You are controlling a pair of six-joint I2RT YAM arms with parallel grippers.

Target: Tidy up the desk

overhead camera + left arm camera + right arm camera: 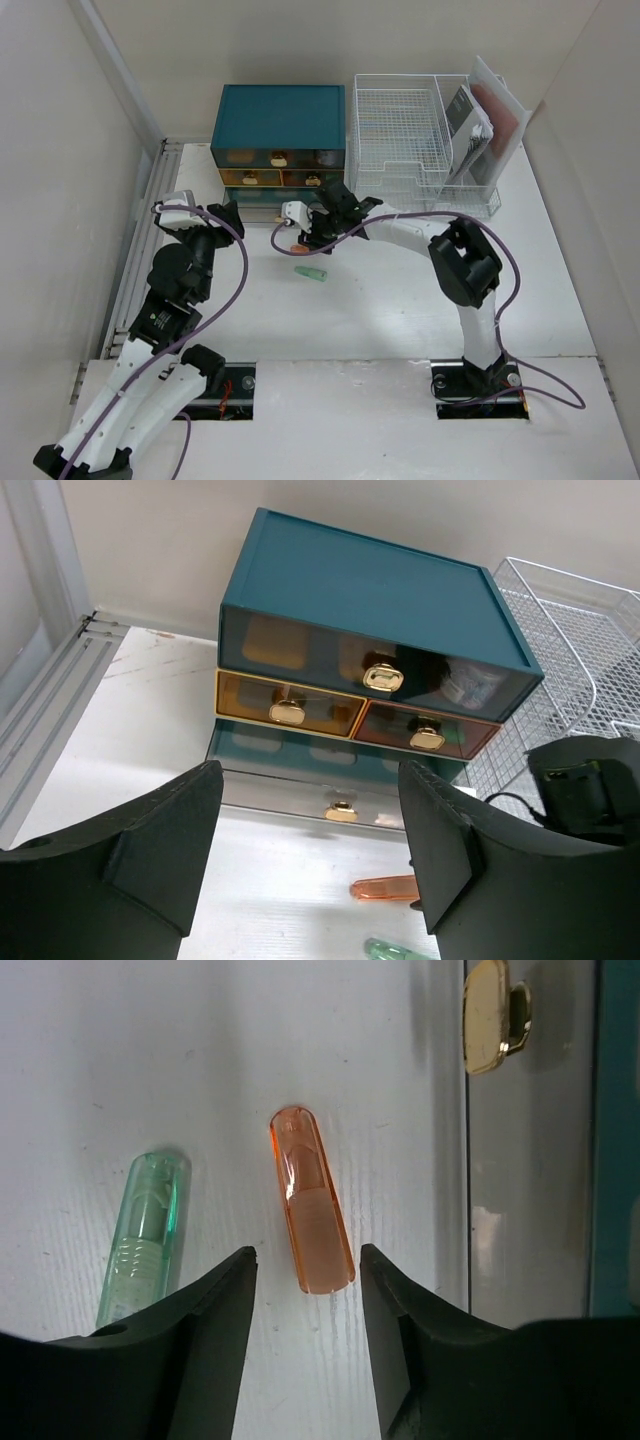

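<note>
Right gripper point(305, 1258): fingers apart, either side of orange translucent capsule-shaped plastic piece point(310, 1205), not clamped. Piece lies on large flat white matte desk point(400, 310), just beside lowest drawer front point(520, 1210) of teal plastic drawer box point(280, 125).

Risks: smooth rounded piece, slightly oblique to fingers, may squirt out on closure. Finger nearest box may strike drawer front. Green translucent capsule-shaped piece point(145, 1230) near other finger may get nudged.

Left gripper point(310, 850): fingers apart, empty.

Drawer contents unreadable through tinted fronts. White wire-mesh tray rack point(410, 130): papers point(480, 125) upright in end slot.
</note>
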